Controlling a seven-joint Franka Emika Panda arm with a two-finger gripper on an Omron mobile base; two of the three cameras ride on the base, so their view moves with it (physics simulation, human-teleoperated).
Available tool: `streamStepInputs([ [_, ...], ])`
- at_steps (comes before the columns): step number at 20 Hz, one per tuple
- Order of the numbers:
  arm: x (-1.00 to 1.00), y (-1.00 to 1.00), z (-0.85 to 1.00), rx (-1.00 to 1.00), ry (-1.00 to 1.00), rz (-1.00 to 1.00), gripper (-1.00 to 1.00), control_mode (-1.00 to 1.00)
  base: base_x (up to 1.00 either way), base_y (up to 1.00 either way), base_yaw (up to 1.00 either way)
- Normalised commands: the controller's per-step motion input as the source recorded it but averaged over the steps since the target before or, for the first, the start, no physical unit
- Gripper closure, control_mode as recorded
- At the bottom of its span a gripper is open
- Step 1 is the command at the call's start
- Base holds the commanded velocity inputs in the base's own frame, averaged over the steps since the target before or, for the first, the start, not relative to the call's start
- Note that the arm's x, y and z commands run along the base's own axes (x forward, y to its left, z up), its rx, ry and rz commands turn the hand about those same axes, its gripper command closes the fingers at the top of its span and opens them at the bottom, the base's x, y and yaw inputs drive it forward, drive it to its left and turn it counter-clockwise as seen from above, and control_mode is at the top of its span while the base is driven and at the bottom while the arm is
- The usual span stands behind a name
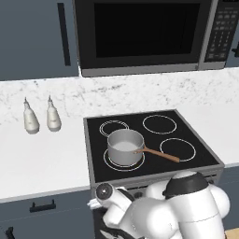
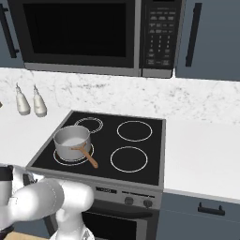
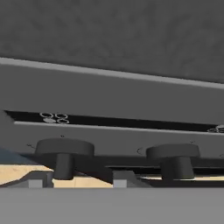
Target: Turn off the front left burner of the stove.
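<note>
The two-finger gripper [image 3: 78, 180] is just under the dark round knobs [image 3: 64, 151] of the black glass-topped stove [image 1: 95, 161]; whether it is open, I cannot tell. The front left burner [image 1: 108, 161] lies under the steel saucepan [image 1: 124, 146]. The knob seems stiff and small: pinch its rim.

A steel saucepan [image 1: 124, 147] with a wooden handle sits on the front left burner [image 1: 123, 161] of the black glass-topped stove [image 1: 186, 133]. Two white bottles [image 1: 41, 116] stand on the white counter [image 1: 42, 154] to its left. A black-and-silver microwave [image 1: 149, 35] hangs above. Two dark round knobs [image 3: 64, 151], apparently on the stove's front panel, sit side by side.
</note>
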Motion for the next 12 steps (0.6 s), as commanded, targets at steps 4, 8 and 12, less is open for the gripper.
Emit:
streamStepInputs([
  [4, 0.00, -0.25, 0.04, 0.40, 0.00, -0.36, 1.00, -1.00, 0.00, 0.00, 0.00],
  [8, -0.03, -0.09, 0.05, 0.11, 0.00, -0.19, 1.00, -1.00, 0.00, 0.00, 0.00],
  [12, 0.00, 0.00, 0.00, 0.00, 0.00, 0.00, 1.00, -1.00, 0.00, 0.00, 0.00],
])
